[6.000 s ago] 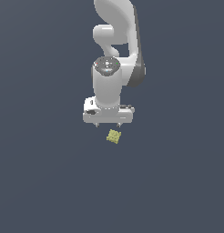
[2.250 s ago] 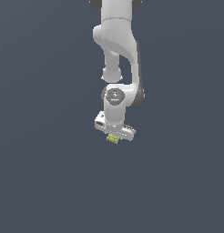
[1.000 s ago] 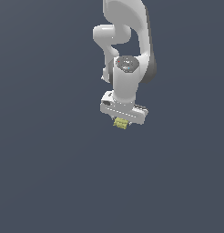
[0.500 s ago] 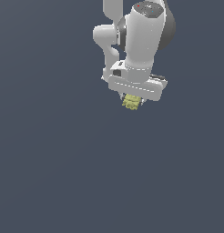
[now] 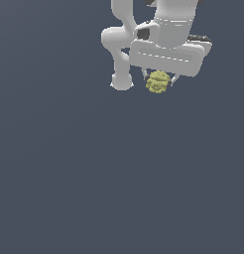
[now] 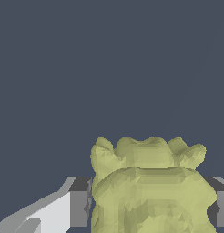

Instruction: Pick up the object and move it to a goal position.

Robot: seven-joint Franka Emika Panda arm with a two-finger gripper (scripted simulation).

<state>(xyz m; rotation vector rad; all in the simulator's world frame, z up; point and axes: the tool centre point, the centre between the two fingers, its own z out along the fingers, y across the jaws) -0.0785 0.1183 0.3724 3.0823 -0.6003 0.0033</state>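
The arm (image 5: 158,30) runs off the exterior view at twelve o'clock; the object (image 6: 150,191) is cropped at six o'clock in the wrist view

Simulated scene: featureless dark grey-blue backdrop (image 5: 69,173).

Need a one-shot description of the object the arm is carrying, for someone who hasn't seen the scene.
Find the white Panda arm near the top of the exterior view, then its wide white gripper. Tucked just beneath, between the fingers, sits the object: a small knobbly lump. It is the only yellow-green thing against white robot and plain grey-blue background.
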